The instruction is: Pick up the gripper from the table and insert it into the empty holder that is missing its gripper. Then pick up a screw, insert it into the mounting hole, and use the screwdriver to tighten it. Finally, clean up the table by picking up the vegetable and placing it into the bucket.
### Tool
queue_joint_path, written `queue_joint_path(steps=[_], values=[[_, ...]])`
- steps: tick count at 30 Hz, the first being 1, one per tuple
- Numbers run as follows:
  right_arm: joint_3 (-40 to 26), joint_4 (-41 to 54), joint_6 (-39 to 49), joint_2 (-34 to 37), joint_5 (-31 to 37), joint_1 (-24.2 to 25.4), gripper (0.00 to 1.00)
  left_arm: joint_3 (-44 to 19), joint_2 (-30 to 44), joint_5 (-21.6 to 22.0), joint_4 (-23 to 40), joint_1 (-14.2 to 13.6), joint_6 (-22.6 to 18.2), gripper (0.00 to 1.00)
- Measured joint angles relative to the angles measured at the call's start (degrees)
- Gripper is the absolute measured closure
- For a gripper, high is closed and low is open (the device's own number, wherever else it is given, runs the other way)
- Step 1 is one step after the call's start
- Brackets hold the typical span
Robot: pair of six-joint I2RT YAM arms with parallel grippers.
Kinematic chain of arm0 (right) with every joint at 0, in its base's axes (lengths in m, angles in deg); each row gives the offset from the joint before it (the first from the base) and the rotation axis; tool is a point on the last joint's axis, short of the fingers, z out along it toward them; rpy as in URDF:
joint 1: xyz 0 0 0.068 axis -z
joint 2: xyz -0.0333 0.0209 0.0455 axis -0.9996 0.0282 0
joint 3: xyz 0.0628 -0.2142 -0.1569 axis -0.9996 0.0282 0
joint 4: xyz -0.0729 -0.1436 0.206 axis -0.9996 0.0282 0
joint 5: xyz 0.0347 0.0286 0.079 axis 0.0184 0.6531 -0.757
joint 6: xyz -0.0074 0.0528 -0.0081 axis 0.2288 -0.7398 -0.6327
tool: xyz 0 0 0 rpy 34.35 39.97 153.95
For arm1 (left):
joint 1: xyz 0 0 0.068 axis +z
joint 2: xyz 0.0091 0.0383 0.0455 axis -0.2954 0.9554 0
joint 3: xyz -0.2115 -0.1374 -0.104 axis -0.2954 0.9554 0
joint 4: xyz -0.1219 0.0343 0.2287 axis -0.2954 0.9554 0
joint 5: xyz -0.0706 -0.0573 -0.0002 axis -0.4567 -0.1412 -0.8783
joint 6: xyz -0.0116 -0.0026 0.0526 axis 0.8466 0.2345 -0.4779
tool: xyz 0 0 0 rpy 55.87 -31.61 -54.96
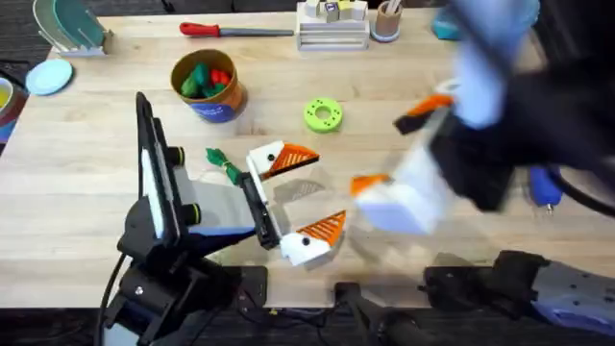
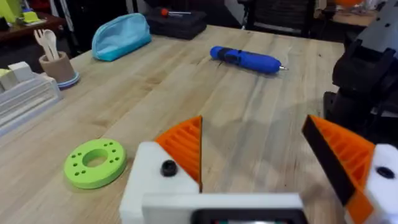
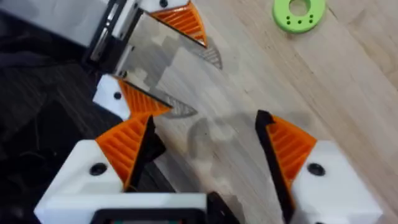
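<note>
Screwdriver (image 1: 544, 185) half hidden behind blurred right claw (image 1: 399, 154), both claws (image 1: 306, 192) spread apart, empty.

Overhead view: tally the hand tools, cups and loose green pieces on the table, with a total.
Hand tools: 2, the red-handled tool and the screwdriver.
Cups: 2, the bucket and the pen cup.
Loose green pieces: 2, the ring disc and the vegetable.
Total: 6.
</note>
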Motion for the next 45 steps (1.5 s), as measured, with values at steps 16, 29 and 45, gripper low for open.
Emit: queue_joint_path(steps=[16,29,45], values=[[14.1,1.0,0.4,-24.8,-9.8,0.0,0.007,0.0,0.0,0.0,0.0,0.0,0.0,0.009],[14.2,1.2,0.4,-25.7,-10.3,0.0,0.007,0.0,0.0,0.1,-0.1,0.0,-0.2,0.994],[15.6,0.8,0.3,-25.7,-9.8,0.0,0.007,0.0,0.0,0.3,-0.1,0.0,-0.2,0.996]])
